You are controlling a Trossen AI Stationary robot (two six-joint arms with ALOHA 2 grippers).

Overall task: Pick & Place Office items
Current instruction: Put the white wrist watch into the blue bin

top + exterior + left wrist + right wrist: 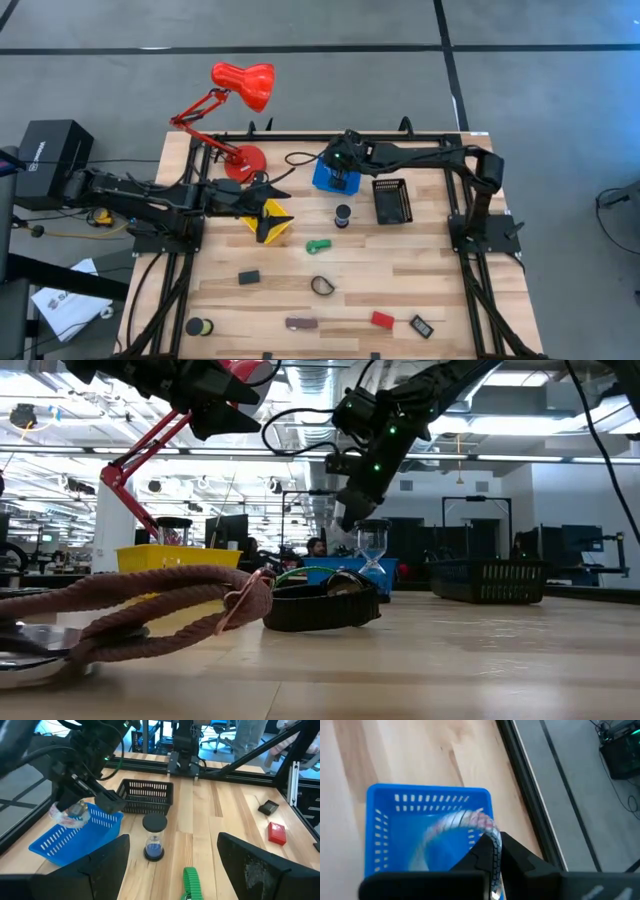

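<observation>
My right gripper (494,845) reaches over the blue basket (327,181) at the table's far middle and is shut on a watch with a patterned pink-and-white strap. The watch also shows in the left wrist view (70,816). My left gripper (280,205) hovers open above the yellow basket (268,230), touching nothing. A small hourglass with black caps (154,838) stands upright on the table in front of the blue basket. On the table lie a green piece (318,245), a black block (249,277), a black loop (322,286), a black roll (198,326), a brownish bar (301,323), a red block (382,320) and another black block (421,326). My right gripper pinches the watch's patterned strap between its two fingers, on one side of the watch. The fingers slant down from above. The rest of the watch (64,819) sticks out beyond the fingertips over the blue basket's inside. I cannot tell whether it touches the basket.
A black basket (392,200) stands to the right of the blue one. A red desk lamp (240,90) rises at the far left corner. A black frame rail (300,136) runs along the table's far edge. Bare wood lies between the baskets and the near items.
</observation>
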